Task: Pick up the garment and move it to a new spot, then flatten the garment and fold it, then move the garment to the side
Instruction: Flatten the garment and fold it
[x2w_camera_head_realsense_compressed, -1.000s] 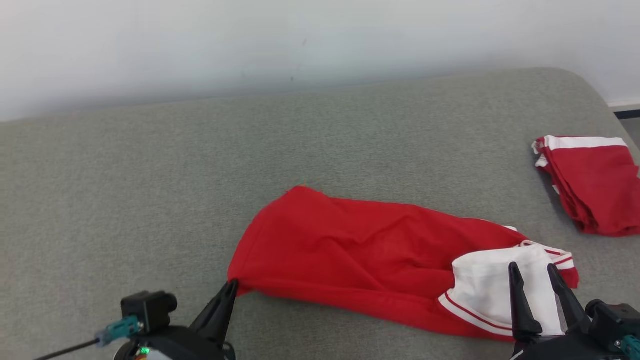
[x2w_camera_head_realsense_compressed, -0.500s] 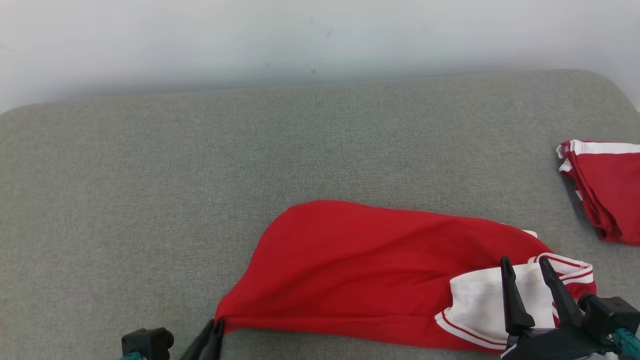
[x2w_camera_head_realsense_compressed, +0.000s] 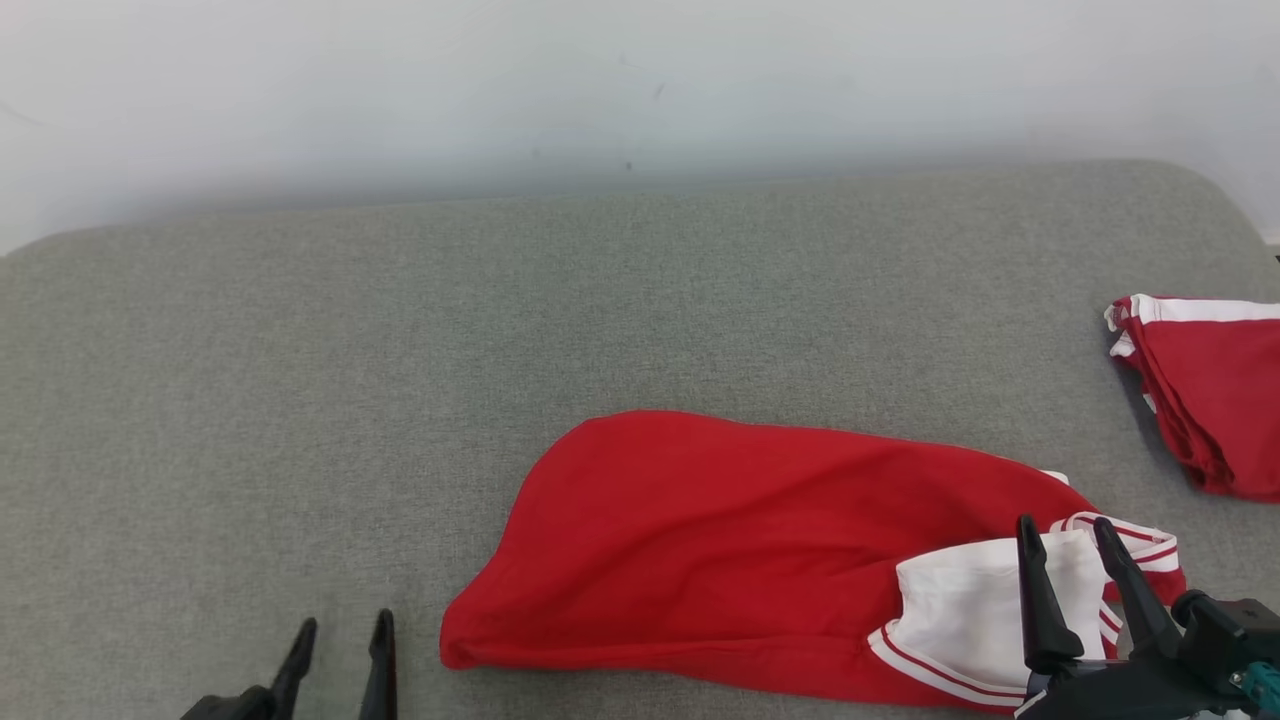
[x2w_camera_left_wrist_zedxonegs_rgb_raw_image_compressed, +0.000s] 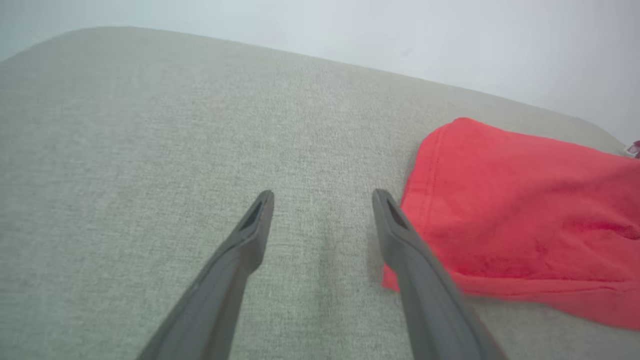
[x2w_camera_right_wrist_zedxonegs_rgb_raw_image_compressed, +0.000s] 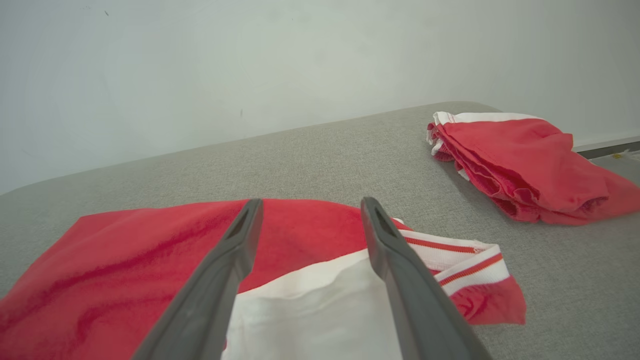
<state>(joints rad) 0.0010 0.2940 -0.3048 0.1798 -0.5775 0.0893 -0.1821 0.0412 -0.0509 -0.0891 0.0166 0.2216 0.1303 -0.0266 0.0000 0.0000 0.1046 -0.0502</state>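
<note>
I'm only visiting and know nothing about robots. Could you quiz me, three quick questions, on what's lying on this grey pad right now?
1. True or false: the left gripper is clamped on the red garment.
2. What does the right gripper point over? A) the garment's white panel B) a blue pocket C) a black sleeve
3. Fill in: the folded red garment lies at the grey pad's far ____ side.
Key: 1 false, it stands open beside the garment; 2 A; 3 right.

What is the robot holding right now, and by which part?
Nothing. The left hand is open beside the red garment; the right hand is open over its white part.
</note>
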